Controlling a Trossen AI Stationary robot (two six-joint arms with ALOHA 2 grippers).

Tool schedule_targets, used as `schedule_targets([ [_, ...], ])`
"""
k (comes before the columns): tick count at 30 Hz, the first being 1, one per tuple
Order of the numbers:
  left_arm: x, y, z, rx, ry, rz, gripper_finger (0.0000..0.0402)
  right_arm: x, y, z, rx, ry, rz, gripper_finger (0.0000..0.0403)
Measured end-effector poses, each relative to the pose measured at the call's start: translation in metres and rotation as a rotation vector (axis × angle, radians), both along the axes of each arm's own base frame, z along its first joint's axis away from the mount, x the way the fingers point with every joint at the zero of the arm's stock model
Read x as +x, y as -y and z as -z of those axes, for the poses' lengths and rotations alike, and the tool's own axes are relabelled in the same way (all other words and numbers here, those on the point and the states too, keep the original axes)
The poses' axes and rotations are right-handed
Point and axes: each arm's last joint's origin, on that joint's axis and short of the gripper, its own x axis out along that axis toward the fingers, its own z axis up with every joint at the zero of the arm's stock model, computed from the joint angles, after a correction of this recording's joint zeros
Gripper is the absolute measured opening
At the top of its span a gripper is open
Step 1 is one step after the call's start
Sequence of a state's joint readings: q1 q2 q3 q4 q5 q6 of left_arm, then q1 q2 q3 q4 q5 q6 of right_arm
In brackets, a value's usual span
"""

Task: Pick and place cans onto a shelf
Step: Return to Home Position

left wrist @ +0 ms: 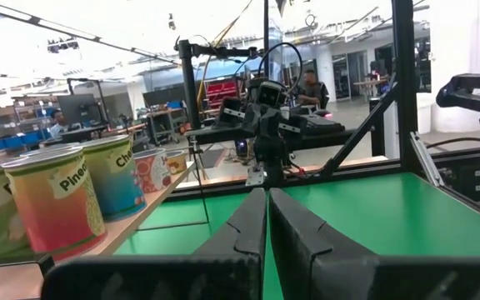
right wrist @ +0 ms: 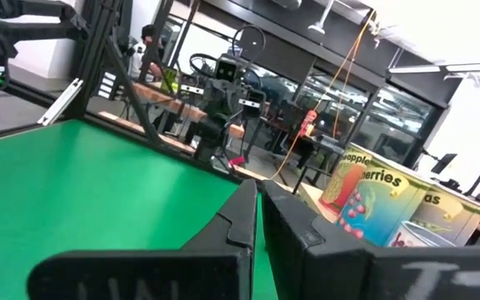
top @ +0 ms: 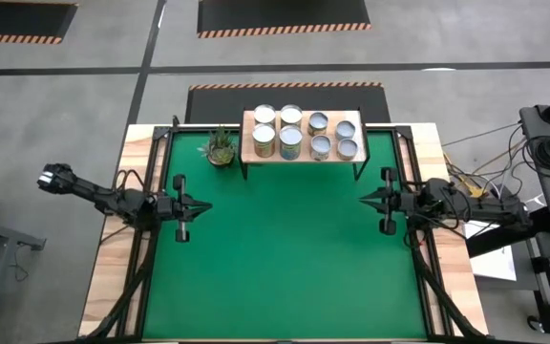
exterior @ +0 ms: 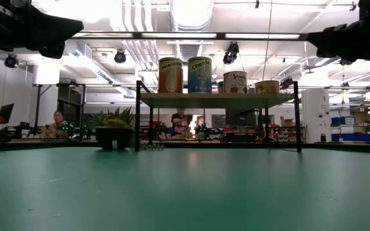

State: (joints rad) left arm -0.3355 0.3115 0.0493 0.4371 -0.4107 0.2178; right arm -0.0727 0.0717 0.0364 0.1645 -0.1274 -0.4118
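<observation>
**All eight cans on the shelf, both grippers closed and empty**

Nearest to me, in front of the shelf (top: 305, 157), I see a wide stretch of green mat (top: 285, 268) with nothing standing on it. Farther in, but short of the shelf, my two arms reach in from opposite sides and point at each other across the mat.

The left gripper (top: 204, 205) sits in front of the shelf and out past its left end. The right gripper (top: 362, 199) sits in front of the shelf, about level with its right end. The two are well apart. On the left wrist camera the fingers (left wrist: 240, 237) lie pressed together with nothing between them. The right wrist camera shows its fingers (right wrist: 232, 225) the same way.

The shelf is a pale wood board on thin black legs. The cans (top: 290, 141) stand on it upright, eight in all, in two rows of four. From table height I can see that the cans toward the shelf's left end are tall with printed labels. Those toward its right end are shorter.

A small potted plant (top: 221, 146) stands on the mat just beside the shelf's left legs, not touching them.

Behind the shelf the workshop opens out, and a person (exterior: 58, 125) sits far off past the shelf's left end.
</observation>
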Motion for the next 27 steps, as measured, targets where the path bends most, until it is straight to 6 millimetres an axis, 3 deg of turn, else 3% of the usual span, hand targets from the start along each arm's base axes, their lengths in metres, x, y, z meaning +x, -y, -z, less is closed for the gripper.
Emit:
schedule_targets([
  [17, 0.0, -0.001, 0.01, -0.058, -0.012, 0.004, 0.0, -0.004, 0.003, 0.007, -0.05, -0.058, 0.056, 0.0012],
  [27, 0.002, 0.0, 0.016, -0.077, -0.055, 0.009, 0.0, -0.002, 0.007, 0.017, 0.111, -0.122, 0.121, 0.0012],
])
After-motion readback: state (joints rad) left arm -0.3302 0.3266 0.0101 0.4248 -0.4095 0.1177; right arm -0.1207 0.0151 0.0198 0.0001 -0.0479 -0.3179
